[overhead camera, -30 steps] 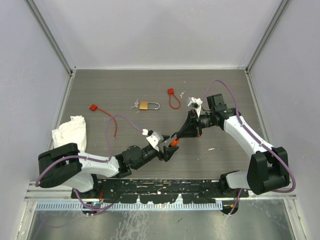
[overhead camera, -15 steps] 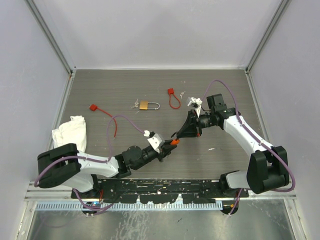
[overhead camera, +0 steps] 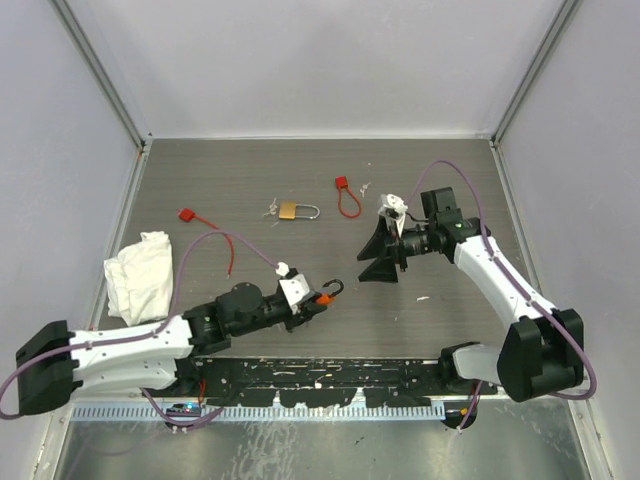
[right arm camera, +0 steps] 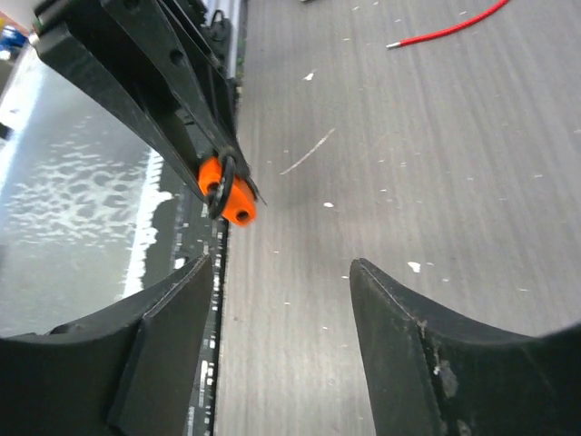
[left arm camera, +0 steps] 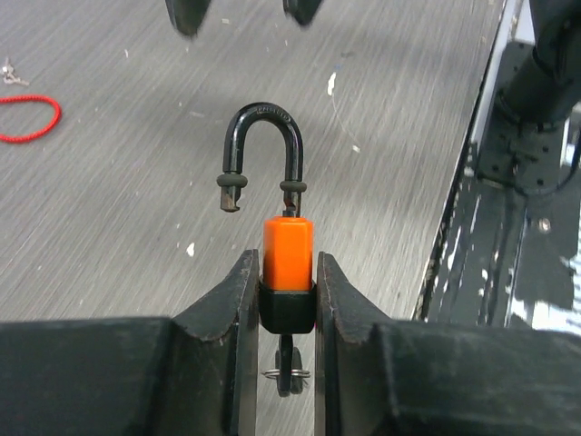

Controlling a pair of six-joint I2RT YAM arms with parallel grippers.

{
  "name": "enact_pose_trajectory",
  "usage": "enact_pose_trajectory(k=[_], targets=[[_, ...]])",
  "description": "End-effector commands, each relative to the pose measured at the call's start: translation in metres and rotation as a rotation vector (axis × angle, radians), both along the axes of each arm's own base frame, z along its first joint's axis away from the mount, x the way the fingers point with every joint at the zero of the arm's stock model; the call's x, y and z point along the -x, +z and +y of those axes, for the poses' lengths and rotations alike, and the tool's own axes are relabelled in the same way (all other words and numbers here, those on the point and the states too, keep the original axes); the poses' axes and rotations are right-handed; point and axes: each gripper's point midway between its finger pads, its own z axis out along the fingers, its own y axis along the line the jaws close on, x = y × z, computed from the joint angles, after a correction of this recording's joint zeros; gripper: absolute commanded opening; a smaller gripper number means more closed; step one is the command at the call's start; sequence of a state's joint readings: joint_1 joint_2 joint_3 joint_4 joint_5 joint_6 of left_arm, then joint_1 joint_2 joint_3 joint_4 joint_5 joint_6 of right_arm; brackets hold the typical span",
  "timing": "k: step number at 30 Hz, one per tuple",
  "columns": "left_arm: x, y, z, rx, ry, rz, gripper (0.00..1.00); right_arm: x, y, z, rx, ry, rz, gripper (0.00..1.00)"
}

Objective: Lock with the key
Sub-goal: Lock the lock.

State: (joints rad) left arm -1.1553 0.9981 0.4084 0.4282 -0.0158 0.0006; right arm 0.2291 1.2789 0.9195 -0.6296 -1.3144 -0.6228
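Note:
A small orange padlock (left arm camera: 289,252) with a black base stands between the fingers of my left gripper (left arm camera: 285,263), which is shut on it. Its black shackle (left arm camera: 263,145) is raised, with one leg hanging free beside the body. The key (left arm camera: 289,368), dark with a thin wire ring, sticks out under the base. From above, the padlock (overhead camera: 322,297) sits at the tip of the left gripper (overhead camera: 312,303), well above the table. My right gripper (overhead camera: 362,267) stands open and empty a short way to the right, facing the padlock (right arm camera: 227,195).
On the table behind lie a brass padlock (overhead camera: 288,211) with small keys (overhead camera: 269,210), a red cable lock (overhead camera: 346,200) and a second red cable lock (overhead camera: 205,225). A white cloth (overhead camera: 140,270) is at the left. The metal rail (overhead camera: 320,375) runs along the near edge.
My right gripper has opened and let go of the padlock. The left gripper closed on the padlock and pulled it slightly left and nearer.

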Motion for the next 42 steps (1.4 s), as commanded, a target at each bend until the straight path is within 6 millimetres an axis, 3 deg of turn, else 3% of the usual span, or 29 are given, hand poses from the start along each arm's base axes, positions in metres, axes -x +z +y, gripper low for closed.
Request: enact_pose_trajectory(k=[1, 4, 6, 10, 12, 18, 27, 34, 42], targets=[[0.015, 0.015, 0.021, -0.098, -0.093, -0.013, 0.0, -0.011, 0.023, -0.01, 0.041, -0.033, -0.233, 0.7], [0.022, 0.019, 0.031, -0.14, -0.126, -0.019, 0.0, -0.007, 0.026, -0.013, 0.043, -0.004, -0.337, 0.81], [0.025, 0.022, 0.034, -0.162, -0.146, -0.023, 0.0, 0.002, 0.032, -0.01, -0.008, 0.045, -0.402, 0.98], [0.03, 0.03, 0.032, -0.166, -0.187, -0.022, 0.0, 0.039, 0.043, -0.006, -0.141, 0.194, -0.614, 1.0], [0.034, 0.034, 0.028, -0.146, -0.218, -0.016, 0.0, 0.048, 0.044, -0.001, -0.195, 0.23, -0.678, 1.0], [0.045, 0.047, 0.017, -0.062, -0.306, 0.036, 0.0, 0.058, 0.02, 0.013, -0.154, 0.339, -0.788, 0.9], [0.024, 0.054, 0.002, -0.01, -0.256, 0.053, 0.0, 0.07, -0.003, 0.03, -0.111, 0.358, -0.628, 0.67], [0.022, 0.059, -0.004, 0.006, -0.26, 0.049, 0.0, 0.063, -0.015, 0.042, -0.051, 0.32, -0.558, 0.57], [0.02, 0.06, -0.005, 0.018, -0.254, 0.044, 0.0, 0.063, -0.019, 0.048, -0.035, 0.312, -0.506, 0.38]])
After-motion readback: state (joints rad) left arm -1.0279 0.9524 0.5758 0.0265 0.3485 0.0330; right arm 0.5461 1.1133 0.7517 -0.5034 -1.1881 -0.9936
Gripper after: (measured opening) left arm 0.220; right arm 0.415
